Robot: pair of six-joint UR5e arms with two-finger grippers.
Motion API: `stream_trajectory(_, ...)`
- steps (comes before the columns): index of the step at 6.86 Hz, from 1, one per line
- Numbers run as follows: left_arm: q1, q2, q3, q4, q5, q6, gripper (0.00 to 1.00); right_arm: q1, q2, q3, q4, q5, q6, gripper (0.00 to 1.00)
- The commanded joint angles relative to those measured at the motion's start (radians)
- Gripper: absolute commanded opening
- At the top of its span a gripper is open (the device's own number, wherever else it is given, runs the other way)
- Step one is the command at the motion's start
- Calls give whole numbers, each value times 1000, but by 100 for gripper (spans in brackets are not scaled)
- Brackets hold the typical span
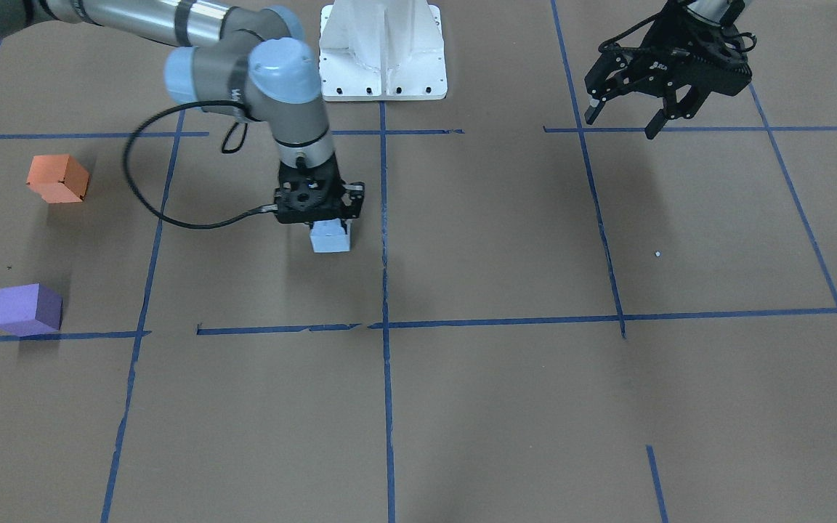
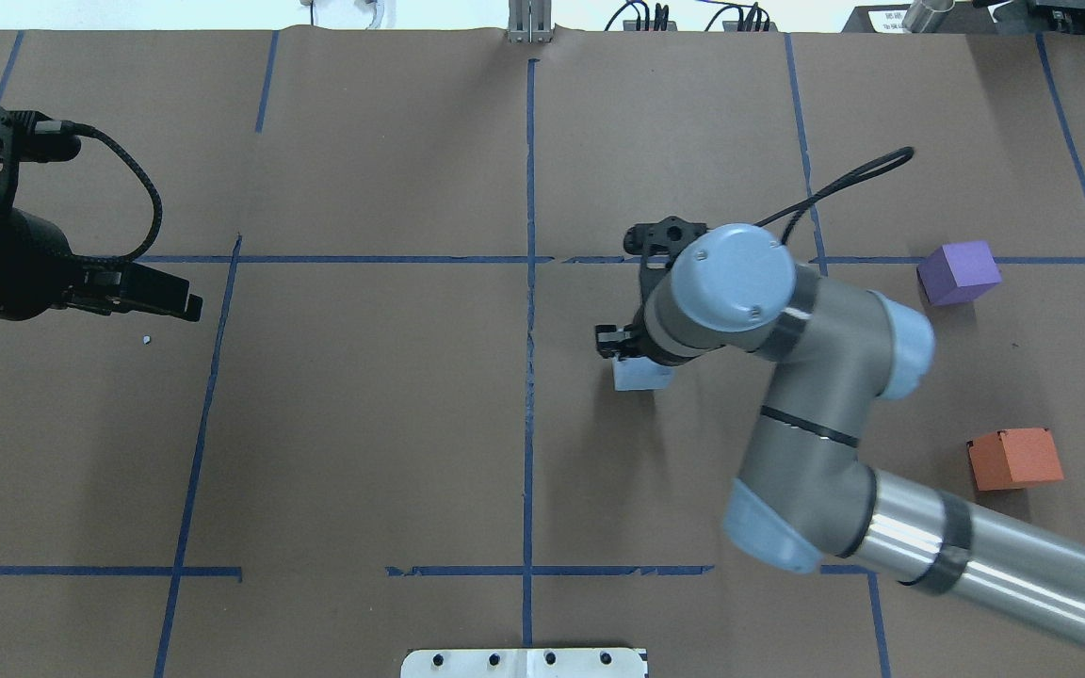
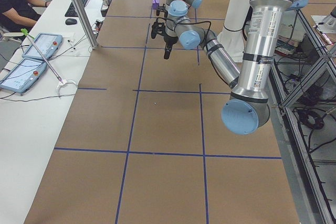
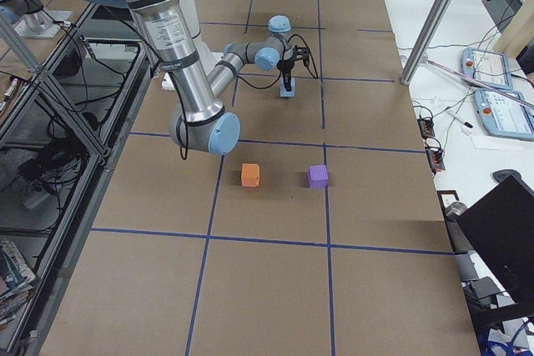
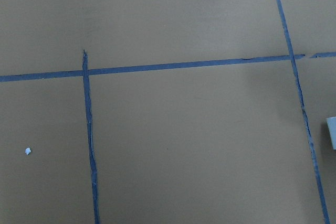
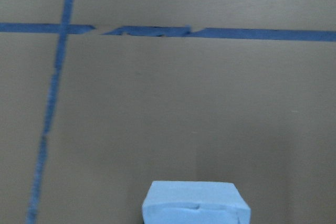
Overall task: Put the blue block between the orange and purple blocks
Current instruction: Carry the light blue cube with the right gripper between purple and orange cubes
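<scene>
The light blue block (image 1: 330,238) sits directly under my right gripper (image 1: 322,220), which points straight down and is shut on it, left of the middle tape line. In the overhead view the wrist hides most of the block (image 2: 641,375). In the right wrist view the block (image 6: 196,203) fills the bottom centre. The orange block (image 1: 58,179) and the purple block (image 1: 27,309) stand apart on the table, well to the side of the gripper. My left gripper (image 1: 623,122) is open and empty, hovering far off on the other side.
Blue tape lines divide the brown table (image 1: 491,240) into squares. The white robot base (image 1: 382,51) stands at the table's edge between the arms. A small white speck (image 1: 657,254) lies below the left gripper. An operator's side table with tablets (image 3: 31,56) is off the work surface.
</scene>
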Motion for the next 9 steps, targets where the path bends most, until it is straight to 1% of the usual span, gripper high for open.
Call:
stream_trajectory(1,0,0,-2,0,0,-3,100,130,-286,166,20,92,-207,4)
stream_trajectory(2,0,-1,-3,0,0,-6,100,195,-412,171,99,143,-288,4)
stream_trajectory(3,0,-3,-3,0,0,-9,100,262,-513,150,191,192,-339,4)
stream_trajectory(4,0,-3,-3,0,0,-9,100,315,-545,124,209,242,-390,4)
stream_trajectory(6,0,-3,-5,0,0,-11,100,320,-556,51,212,241,-384,7)
stream_trajectory(7,-1,-3,-6,0,0,-11,100,323,-554,50,212,241,-380,8)
stream_trajectory(8,0,-1,-5,0,1,-11,100,321,-553,32,210,241,-381,12)
stream_trajectory(9,0,0,-3,0,2,-11,100,321,-547,21,212,244,-380,25)
